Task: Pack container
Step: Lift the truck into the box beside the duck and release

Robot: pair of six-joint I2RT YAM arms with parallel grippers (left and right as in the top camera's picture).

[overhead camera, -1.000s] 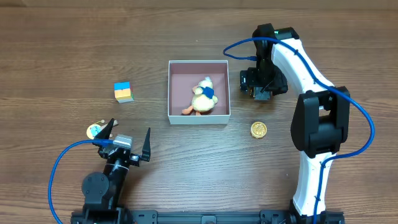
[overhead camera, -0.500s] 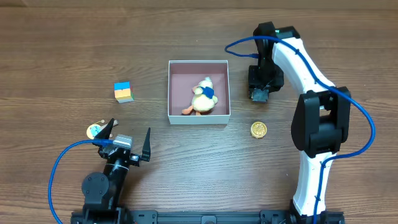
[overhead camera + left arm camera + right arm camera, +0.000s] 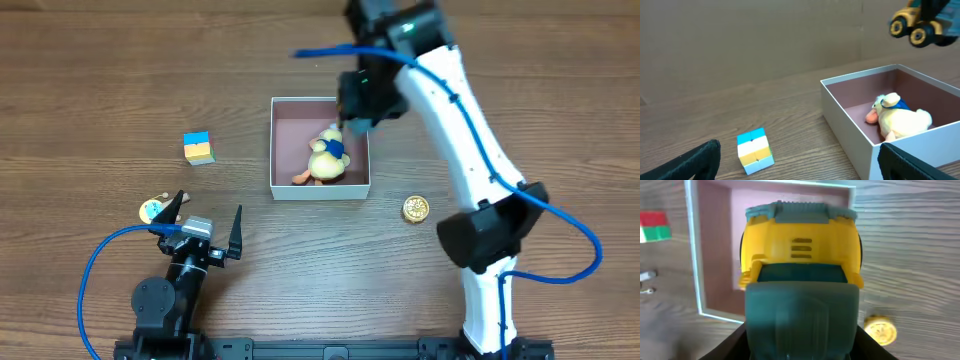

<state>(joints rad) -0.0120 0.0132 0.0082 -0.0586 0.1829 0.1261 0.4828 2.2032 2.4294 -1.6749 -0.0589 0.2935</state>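
Looking down, I see a brown wood-grain table (image 3: 120, 80). The white container (image 3: 320, 192) sits mid-table. My right gripper (image 3: 352, 122) clamps a yellow toy truck (image 3: 800, 250) above it. My left gripper (image 3: 210, 210) is spread wide.

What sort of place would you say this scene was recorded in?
Probably a robotics lab or test bench, not a home. A left arm and a right arm, both cabled, stand at a wood-grain table, and a white container with a plush duck sits among toys such as a colour cube.
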